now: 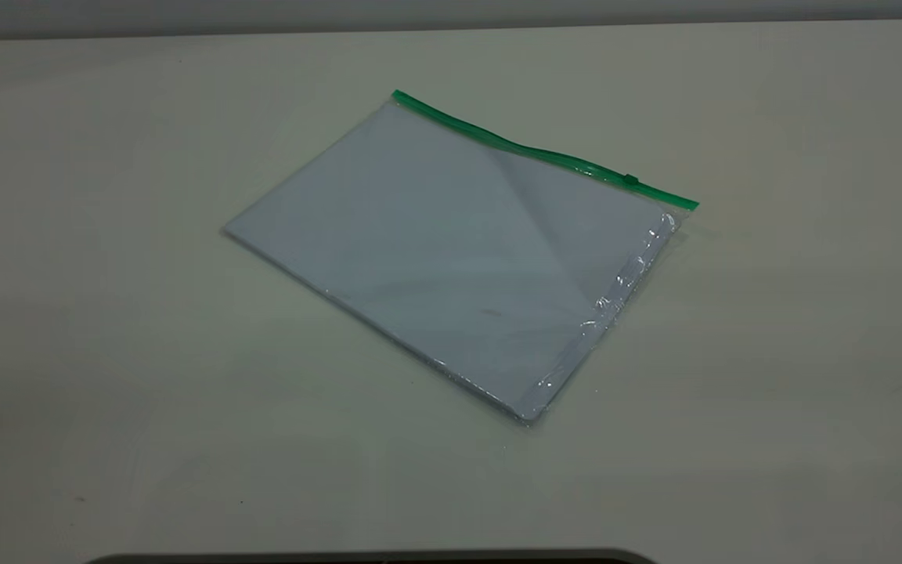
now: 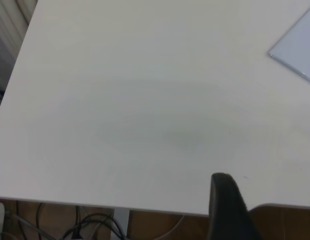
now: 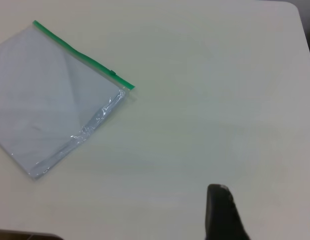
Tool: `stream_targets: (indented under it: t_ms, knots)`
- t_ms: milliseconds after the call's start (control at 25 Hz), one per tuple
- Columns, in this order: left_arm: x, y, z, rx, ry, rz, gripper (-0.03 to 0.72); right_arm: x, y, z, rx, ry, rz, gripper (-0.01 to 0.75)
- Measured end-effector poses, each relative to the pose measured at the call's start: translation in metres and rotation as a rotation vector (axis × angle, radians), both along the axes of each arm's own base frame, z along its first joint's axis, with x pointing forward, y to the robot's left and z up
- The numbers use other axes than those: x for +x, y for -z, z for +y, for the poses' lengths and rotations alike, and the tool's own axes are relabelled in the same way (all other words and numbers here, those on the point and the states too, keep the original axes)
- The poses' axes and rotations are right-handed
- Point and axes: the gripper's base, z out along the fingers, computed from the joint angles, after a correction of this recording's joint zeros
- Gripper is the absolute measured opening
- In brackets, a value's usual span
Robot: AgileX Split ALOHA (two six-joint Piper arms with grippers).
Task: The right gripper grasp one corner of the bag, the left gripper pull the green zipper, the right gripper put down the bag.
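The right end effector (image 3: 265,215) shows only one dark finger at the lower edge of its wrist view, so whether it is released or clenched cannot be told; it grasps nothing, and sits well apart from the bag. The left end effector (image 2: 262,210) likewise shows one black finger at the bottom of its own view, state not readable, over the bench edge with cables below. Neither arm appears in the exterior view.

The bag (image 1: 451,251) lies flat on the bench (image 1: 106,313), centre-right of the exterior frame, turned at an angle. The green zipper (image 1: 537,149) runs along its upper-right edge, with the slider tab (image 1: 631,180) close to the right-hand end. The crinkled clear side edge drops from there toward the lower centre.

By my judgement, the first step is not yet begun: no corner is grasped. The next move calls for the right end effector to travel to a corner of the bag, probably the one near the slider, and pinch thin, slippery plastic lying flush on the bench.
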Motion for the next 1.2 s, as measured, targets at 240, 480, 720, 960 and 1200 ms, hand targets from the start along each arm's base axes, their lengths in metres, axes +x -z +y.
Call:
stream_targets:
  t_ms: [240,480,720,960,1200]
  knots:
    - [0.0,0.0,0.0,0.0,0.0,0.0,0.459,0.0,0.0,0.0,0.0,0.0,0.0,0.465]
    - [0.0,0.0,0.0,0.0,0.0,0.0,0.459,0.0,0.0,0.0,0.0,0.0,0.0,0.465]
    - [0.0,0.0,0.0,0.0,0.0,0.0,0.459,0.0,0.0,0.0,0.0,0.0,0.0,0.465]
    - [0.0,0.0,0.0,0.0,0.0,0.0,0.459,0.0,0.0,0.0,0.0,0.0,0.0,0.465]
    - [0.02,-0.016,0.0,-0.001,0.027,0.004,0.459,0.023,-0.013,0.004,0.036,-0.025,-0.014,0.465]
